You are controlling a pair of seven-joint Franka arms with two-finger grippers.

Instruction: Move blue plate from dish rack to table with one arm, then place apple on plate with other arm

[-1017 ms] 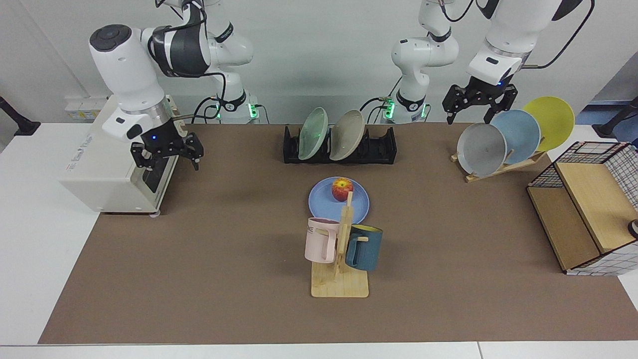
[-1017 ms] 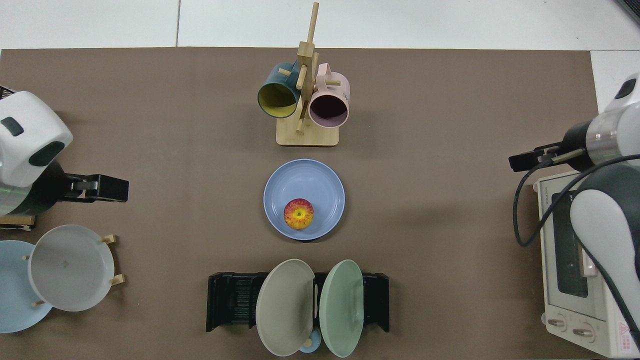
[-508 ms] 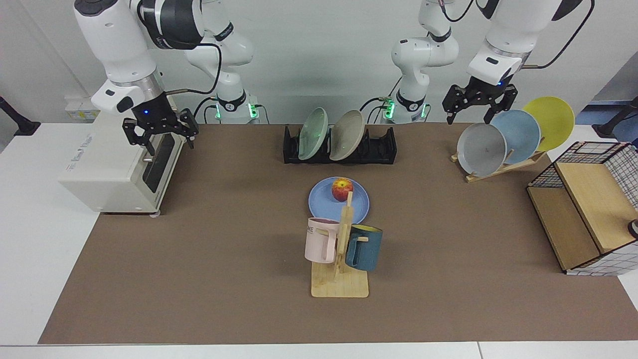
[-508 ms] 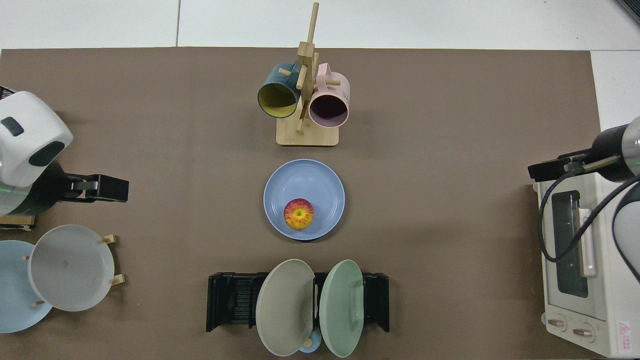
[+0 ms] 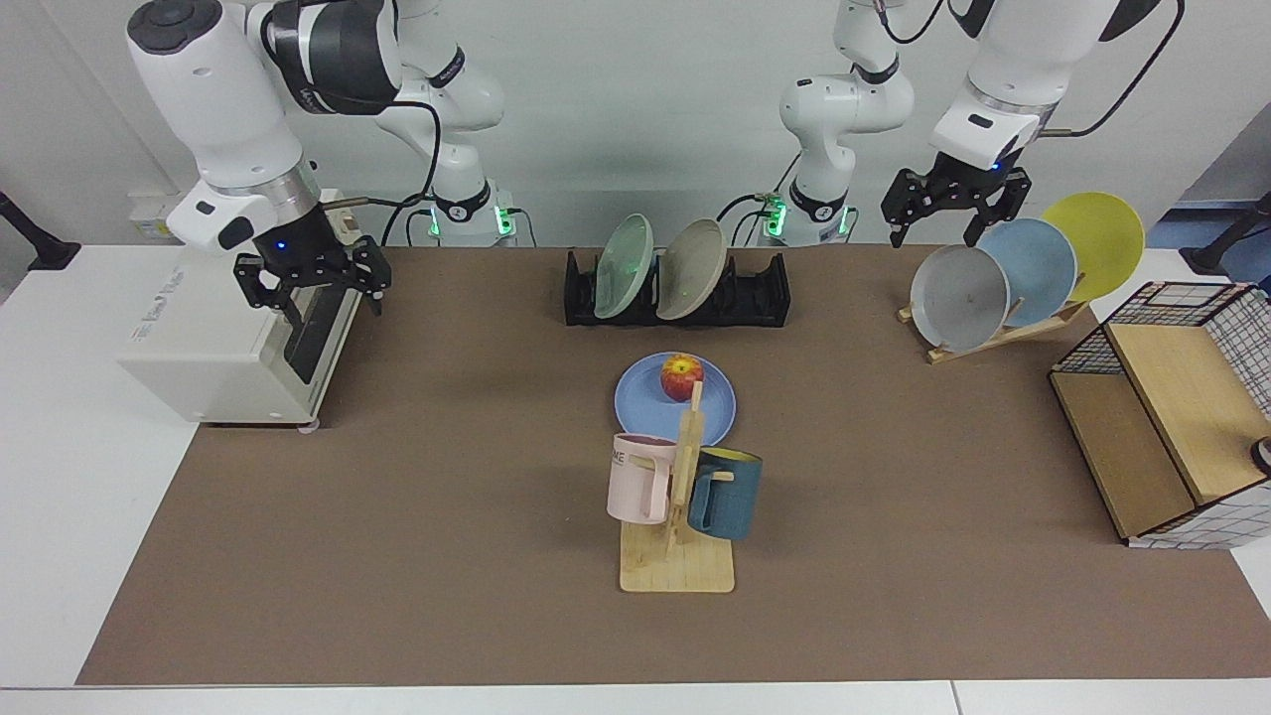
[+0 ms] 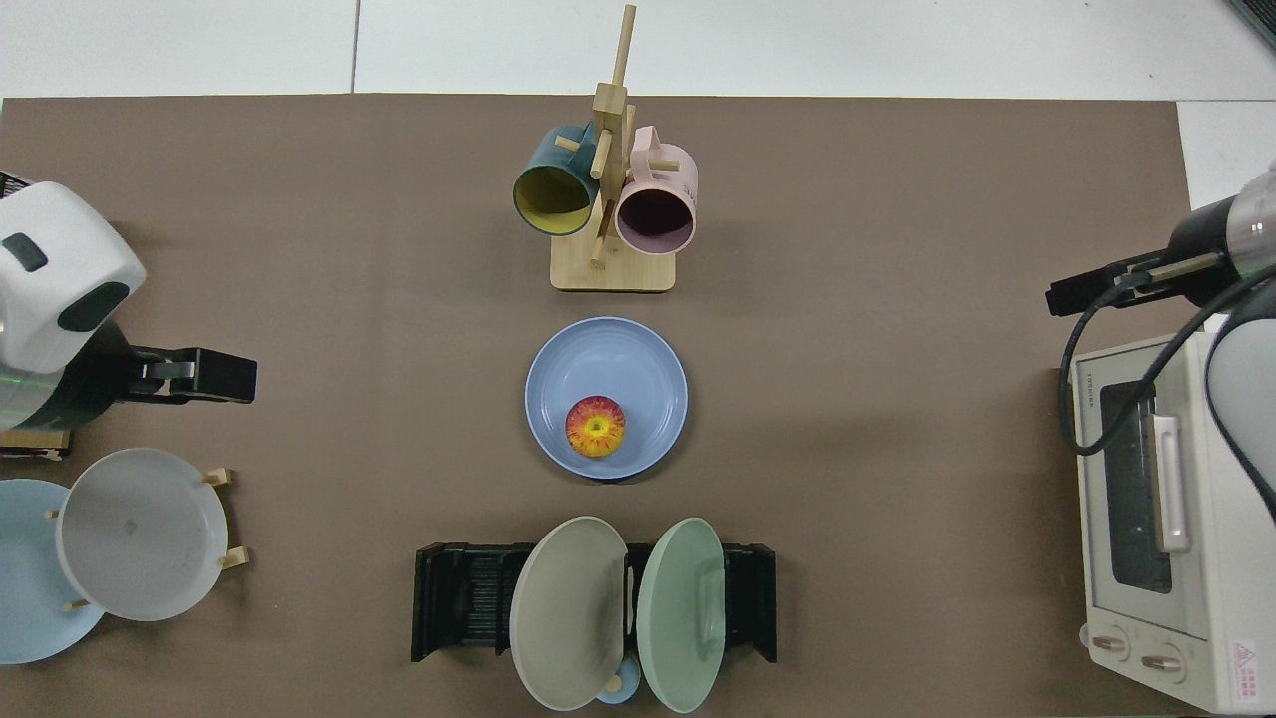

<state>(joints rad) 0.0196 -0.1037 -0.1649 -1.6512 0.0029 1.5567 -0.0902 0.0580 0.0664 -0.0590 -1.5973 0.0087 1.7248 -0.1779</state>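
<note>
The right gripper hangs with its fingers spread and nothing between them, above the front edge of a white toaster oven at the facing view's left side. The left gripper hangs likewise spread and empty, over a slanted wooden plate rack at that view's right side; this arm waits. Both are well apart from the blue plate, which lies flat on the brown mat of the table, midway between them, in front of the black dish rack. Neither gripper looks clearly nearer. The apple sits on the plate, stem dimple facing up, toward the rack-side rim. Being round, neither has a long axis. The task looks finished.
</note>
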